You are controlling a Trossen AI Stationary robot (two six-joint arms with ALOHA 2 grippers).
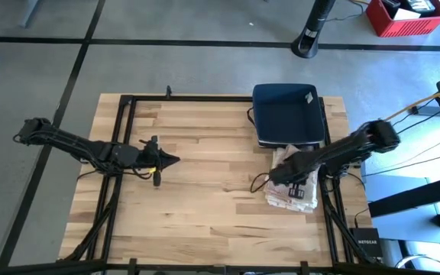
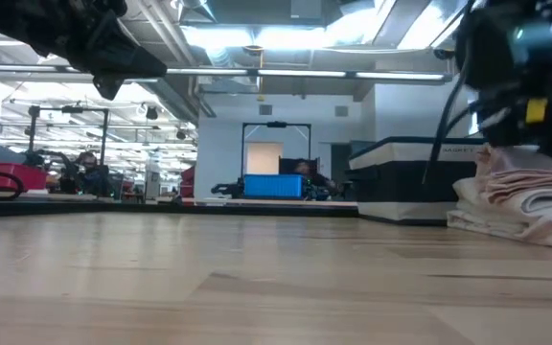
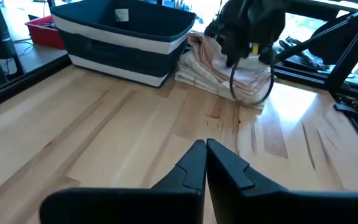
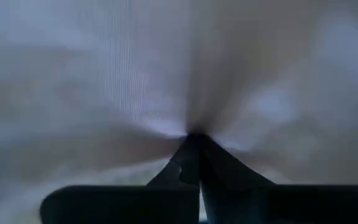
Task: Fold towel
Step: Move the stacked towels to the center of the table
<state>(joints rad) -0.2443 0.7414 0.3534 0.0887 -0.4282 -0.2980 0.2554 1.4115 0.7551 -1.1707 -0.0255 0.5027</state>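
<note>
Left gripper [image 1: 171, 160] hovered over bare wood on the left half of the table [image 1: 205, 214], well apart from the work. Wrist view showed its fingers pressed together with nothing between them.

Centre of table was bare.

Towel [image 1: 292, 189] lay as a bunched, layered heap near the right edge, just on the near side of the dark blue bin [image 1: 287, 114], and looked to be touching it. Low view showed several stacked folds, not a flat sheet.

Right gripper [image 1: 281, 174] was down on the heap's left part. Its wrist view showed the fingers closed tip to tip with pale cloth puckered at the pinch point, so it had hold of a fold of towel.

Risks, as judged:
- Pinch may span more than one layer; a lift would then drag the whole bundle instead of opening one edge.
- Heap sits against the bin and near the table edge; a pull rightward could snag cloth on the bin or slide it off.
- Small bite of cloth could slip out under load.
</note>
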